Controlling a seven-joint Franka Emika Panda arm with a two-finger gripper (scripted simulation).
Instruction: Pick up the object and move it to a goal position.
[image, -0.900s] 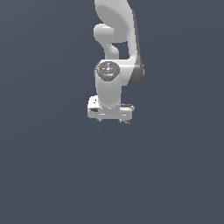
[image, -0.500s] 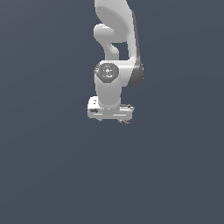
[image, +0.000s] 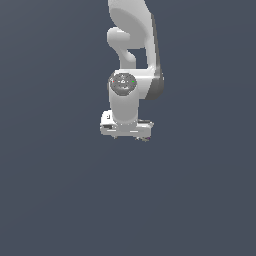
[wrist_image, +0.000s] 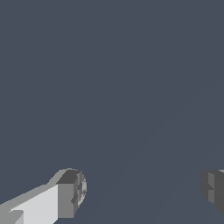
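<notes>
The white Panda arm (image: 131, 55) reaches down from the top centre of the exterior view, its wrist joint with a round grey cap sitting just above the middle of the frame. Below it the white gripper (image: 128, 136) forms a short horizontal bar, slightly left of centre, against a plain slate-grey surface (image: 60, 200) that fills the rest of the frame.

In the wrist view the two fingers stand wide apart: one pale finger (wrist_image: 65, 194) enters from the lower left corner, and only the dark tip of the other (wrist_image: 213, 187) shows at the lower right edge. The broad stretch of surface between them is bare, so they hold nothing.

The object (image: 146, 138) shows in the exterior view as a tiny greyish speck with a reddish tint, just under the bar's end toward the exterior view's right. It is too small to tell whether it touches the gripper. A small rounded grey shape (wrist_image: 81, 188) clings to the lower-left finger's tip in the wrist view; what it is cannot be told.
</notes>
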